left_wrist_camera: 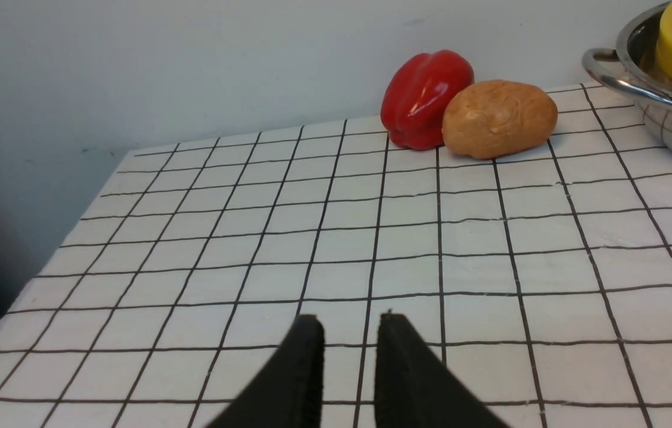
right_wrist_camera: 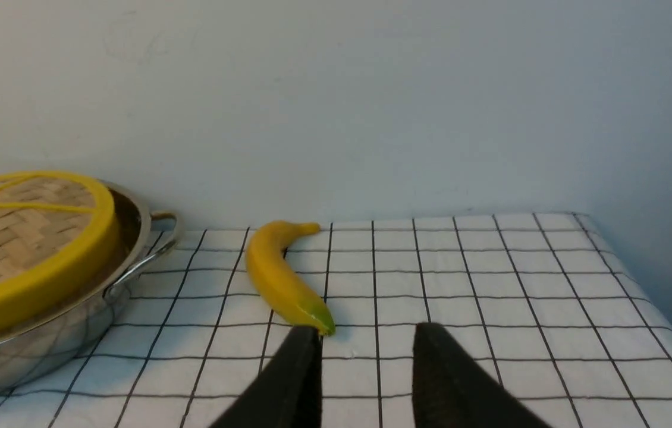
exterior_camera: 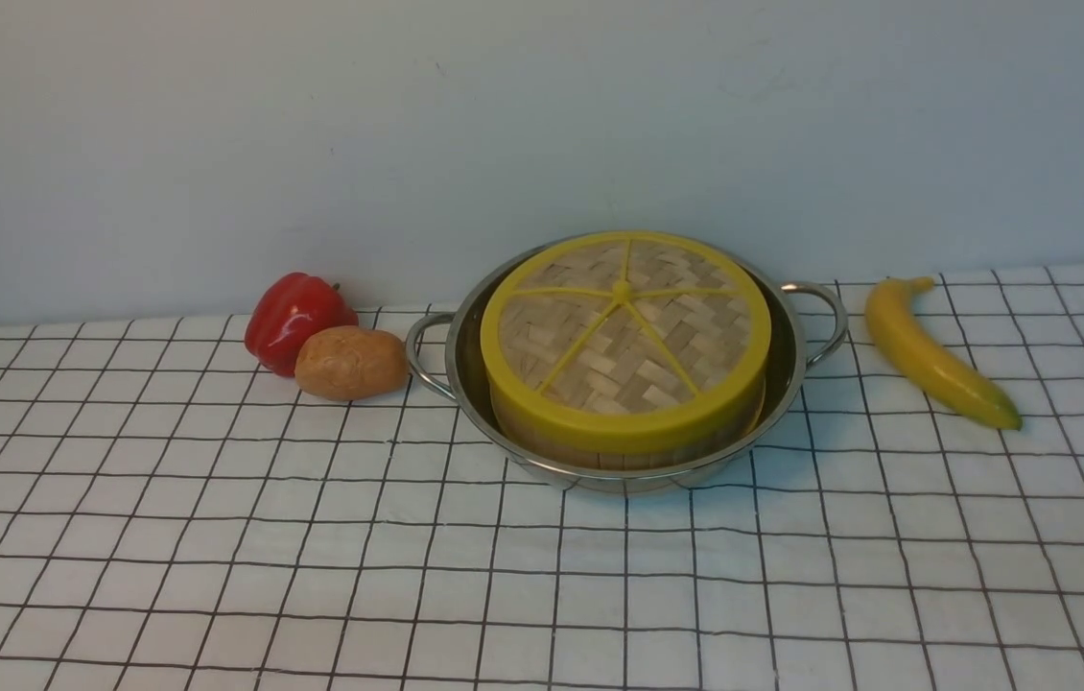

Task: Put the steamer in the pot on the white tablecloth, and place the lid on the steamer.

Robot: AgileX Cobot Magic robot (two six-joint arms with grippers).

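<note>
The shiny steel pot [exterior_camera: 461, 376] stands on the white tablecloth [exterior_camera: 312, 557] near the back wall. Inside it sits the bamboo steamer [exterior_camera: 580, 451], of which only a strip of wooden wall shows. The woven lid [exterior_camera: 625, 326] with yellow rim and spokes rests on top of the steamer. Neither gripper appears in the front view. My left gripper [left_wrist_camera: 351, 324] hovers open over bare cloth, holding nothing, with the pot [left_wrist_camera: 669, 119] off to one side. My right gripper [right_wrist_camera: 366, 336] is open and empty too, the pot [right_wrist_camera: 44, 351] and lid [right_wrist_camera: 33, 279] to its side.
A red pepper [exterior_camera: 295, 320] and a brown potato [exterior_camera: 350, 362] lie just left of the pot's handle. A banana [exterior_camera: 935, 355] lies right of the pot, its green tip [right_wrist_camera: 319, 322] well away from the right fingers. The wall rises directly behind, and the cloth drops off at both side edges.
</note>
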